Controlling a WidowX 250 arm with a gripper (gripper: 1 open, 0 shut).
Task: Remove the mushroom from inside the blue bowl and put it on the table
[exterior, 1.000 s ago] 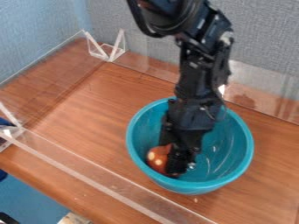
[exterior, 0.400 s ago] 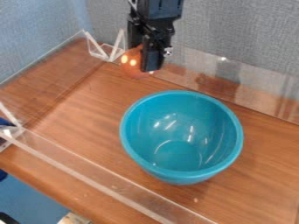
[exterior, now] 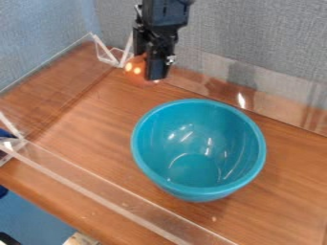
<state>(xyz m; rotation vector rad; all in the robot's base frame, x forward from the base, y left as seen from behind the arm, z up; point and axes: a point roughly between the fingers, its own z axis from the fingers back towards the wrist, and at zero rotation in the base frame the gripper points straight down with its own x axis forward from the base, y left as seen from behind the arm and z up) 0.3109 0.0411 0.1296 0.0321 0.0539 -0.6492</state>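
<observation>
Raised out of the teal-blue plastic bowl (exterior: 198, 184) since the earliest frame, the toy mushroom (exterior: 136, 66) has travelled toward the far left part of the wood-grain tabletop (exterior: 79, 103). Compared with the middle frame, the black robot gripper (exterior: 143, 65) has slid a little farther left with it, while the bowl has kept its place; against the earliest frame, the bowl sits slightly to the left.

The gripper's fingers are closed around the mushroom, part-way apart with its width between them. Its rounded orange-brown cap faces the camera, with pale glints on it, and a dark finger covers its right side. The mushroom is in the air, outside the bowl and well apart from it; how high above the tabletop it hangs, I cannot tell.

The bowl stands upright, its round mouth open upward. Nothing lies inside, only bright reflections on the smooth floor and walls. Behind and to the left of the mushroom, a white angular frame (exterior: 110, 55) stands near the far corner, close to the clear acrylic wall (exterior: 274, 100).
</observation>
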